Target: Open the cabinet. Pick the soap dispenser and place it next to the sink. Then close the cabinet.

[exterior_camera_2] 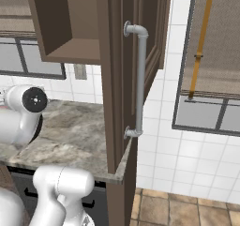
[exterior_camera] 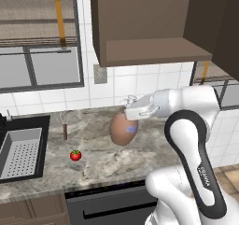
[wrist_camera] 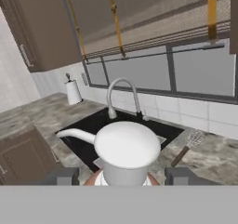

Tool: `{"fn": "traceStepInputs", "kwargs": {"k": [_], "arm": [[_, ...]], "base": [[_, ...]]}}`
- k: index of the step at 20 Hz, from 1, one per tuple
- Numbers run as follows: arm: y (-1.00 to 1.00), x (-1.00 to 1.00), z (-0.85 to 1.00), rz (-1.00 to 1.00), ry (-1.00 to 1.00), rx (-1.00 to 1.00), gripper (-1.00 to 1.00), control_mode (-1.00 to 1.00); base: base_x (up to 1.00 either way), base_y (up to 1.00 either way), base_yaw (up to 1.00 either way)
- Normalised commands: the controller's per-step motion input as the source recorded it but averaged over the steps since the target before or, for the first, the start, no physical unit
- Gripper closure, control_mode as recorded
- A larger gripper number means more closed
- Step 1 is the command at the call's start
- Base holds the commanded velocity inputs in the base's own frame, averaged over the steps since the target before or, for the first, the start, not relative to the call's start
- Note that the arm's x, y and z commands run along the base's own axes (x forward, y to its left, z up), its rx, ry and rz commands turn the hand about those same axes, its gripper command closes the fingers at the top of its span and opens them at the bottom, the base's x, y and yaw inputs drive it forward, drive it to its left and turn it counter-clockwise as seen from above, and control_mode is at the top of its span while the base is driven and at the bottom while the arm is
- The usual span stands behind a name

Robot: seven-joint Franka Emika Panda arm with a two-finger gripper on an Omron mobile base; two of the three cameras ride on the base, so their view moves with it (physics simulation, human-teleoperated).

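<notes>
Jaws clamp the soap dispenser (exterior_camera: pixel 123 128) from both sides, held above the bench (exterior_camera: pixel 98 165); sink (exterior_camera: pixel 35 121) lies ahead; cabinet (exterior_camera_2: pixel 117 79) open.

A home kitchen: marble-look counter (exterior_camera: pixel 98 165), black sink (wrist_camera: pixel 95 125) with curved faucet (wrist_camera: pixel 122 96), dark wooden cabinet (exterior_camera_2: pixel 119 79), white tiled wall (exterior_camera: pixel 135 86), paper towel roll (wrist_camera: pixel 73 92), windows with blinds (wrist_camera: pixel 153 18).

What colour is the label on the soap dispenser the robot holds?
Pale blue, on the brown soap dispenser; the left base view shows it best.
</notes>
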Motion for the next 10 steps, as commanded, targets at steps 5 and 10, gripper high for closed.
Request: {"fn": "traceStepInputs", "kwargs": {"k": [5,10], "arm": [[0.69,0.30,-0.44,0.01,-0.06,-0.07,1.00,-1.00],[0.61,0.45,-0.33,0.00,0.00,-0.05,1.00,-1.00]], "base": [[0.00,0.00,0.00],[0.00,0.00,0.00]]}}
